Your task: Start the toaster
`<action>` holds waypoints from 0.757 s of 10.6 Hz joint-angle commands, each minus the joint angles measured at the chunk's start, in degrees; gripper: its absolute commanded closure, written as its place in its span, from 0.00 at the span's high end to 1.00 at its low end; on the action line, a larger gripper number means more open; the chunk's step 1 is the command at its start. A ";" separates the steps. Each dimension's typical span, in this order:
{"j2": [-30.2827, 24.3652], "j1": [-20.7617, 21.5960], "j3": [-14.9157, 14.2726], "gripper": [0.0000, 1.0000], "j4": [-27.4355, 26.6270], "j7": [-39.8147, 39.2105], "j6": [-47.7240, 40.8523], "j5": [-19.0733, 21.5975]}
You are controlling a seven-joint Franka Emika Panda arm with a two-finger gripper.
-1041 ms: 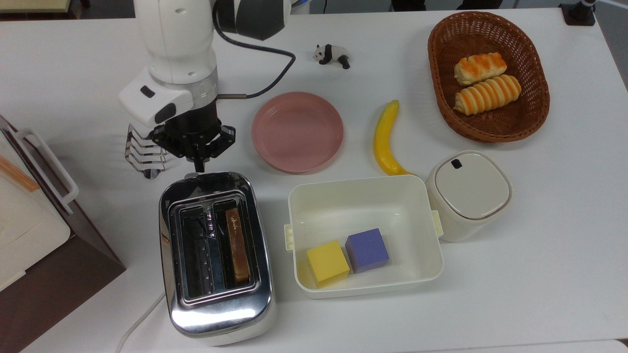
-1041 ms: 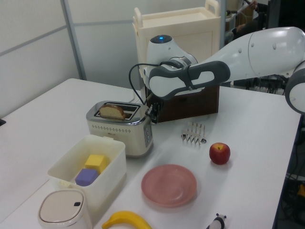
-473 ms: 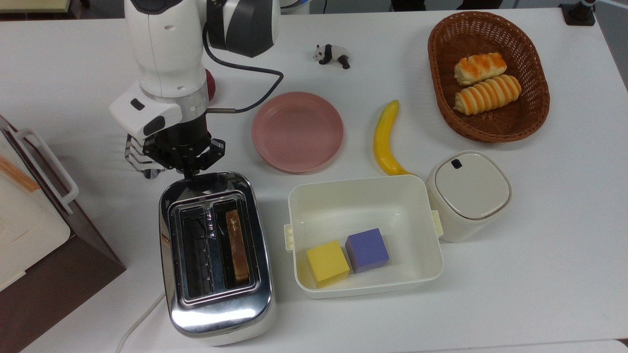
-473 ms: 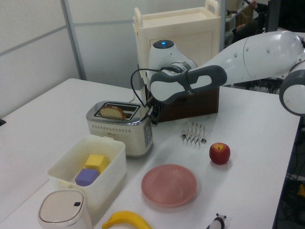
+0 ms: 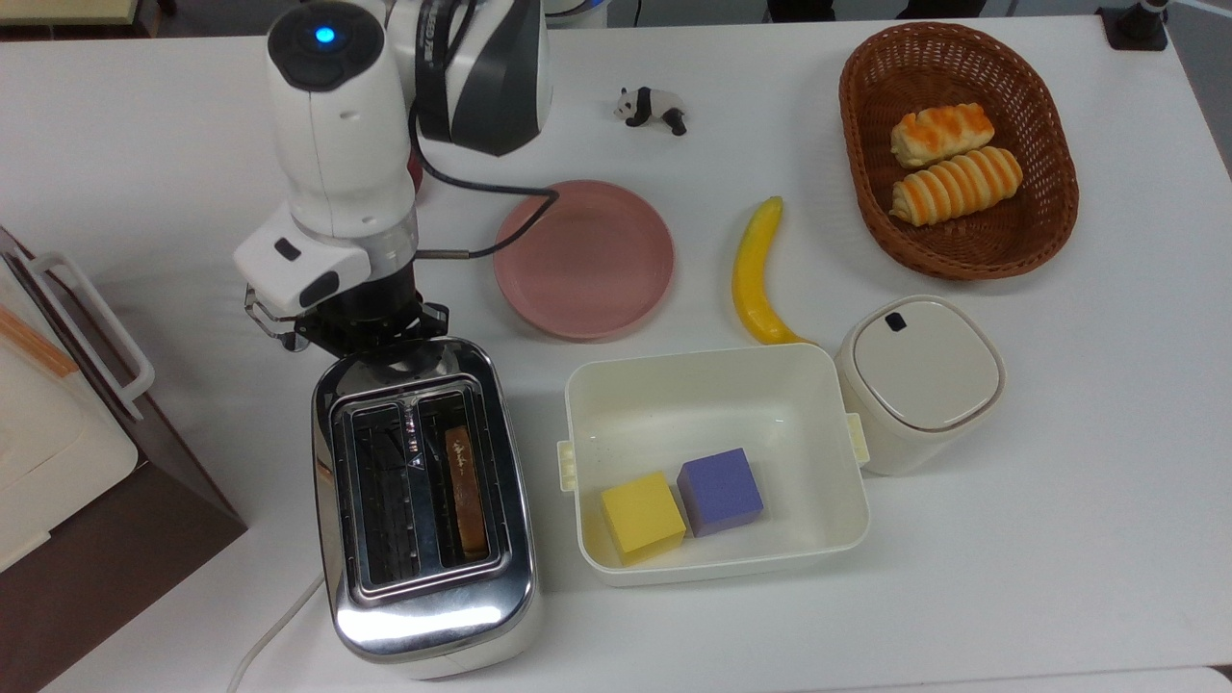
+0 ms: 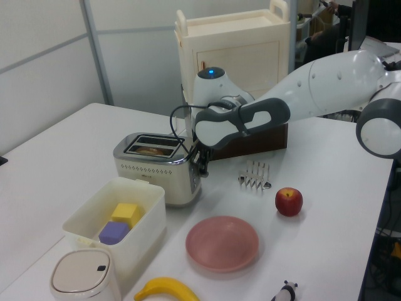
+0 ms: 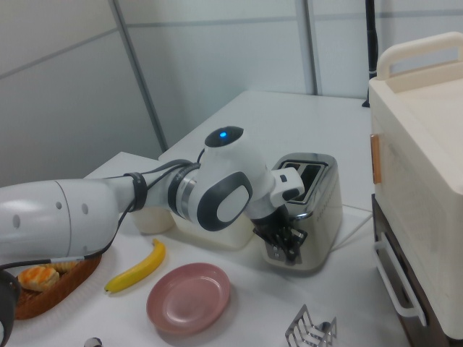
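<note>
The chrome two-slot toaster (image 5: 423, 500) stands near the front of the table, with a slice of bread (image 5: 464, 491) sunk low in the slot on the top view's right. My gripper (image 7: 289, 242) is shut and points down against the toaster's end face, where the lever is. In the top view my wrist covers the gripper (image 5: 373, 337) at the toaster's far end. The left view shows the gripper (image 6: 203, 164) low beside the toaster (image 6: 160, 166), and the lever itself is hidden behind it.
A wire toast rack (image 6: 255, 174) and an apple (image 6: 289, 201) lie close behind my arm. A pink plate (image 5: 582, 258), a white tub (image 5: 847, 500) with two blocks, a banana (image 5: 756, 274), a lidded canister (image 5: 919, 380) and a bread basket (image 5: 958, 260) stand on the top view's right. A white-and-brown box appliance (image 5: 58, 433) stands on the top view's left.
My gripper has moved down along the toaster's end face. The bread slice stood above the slot before and has dropped down into it.
</note>
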 commanded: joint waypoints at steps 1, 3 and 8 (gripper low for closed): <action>3.18 0.23 0.03 0.00 0.73 -0.01 4.18 -1.03; 2.05 0.23 0.03 0.00 0.99 0.42 4.10 -0.33; -11.11 0.14 0.03 0.00 -0.24 -0.63 -13.70 -0.51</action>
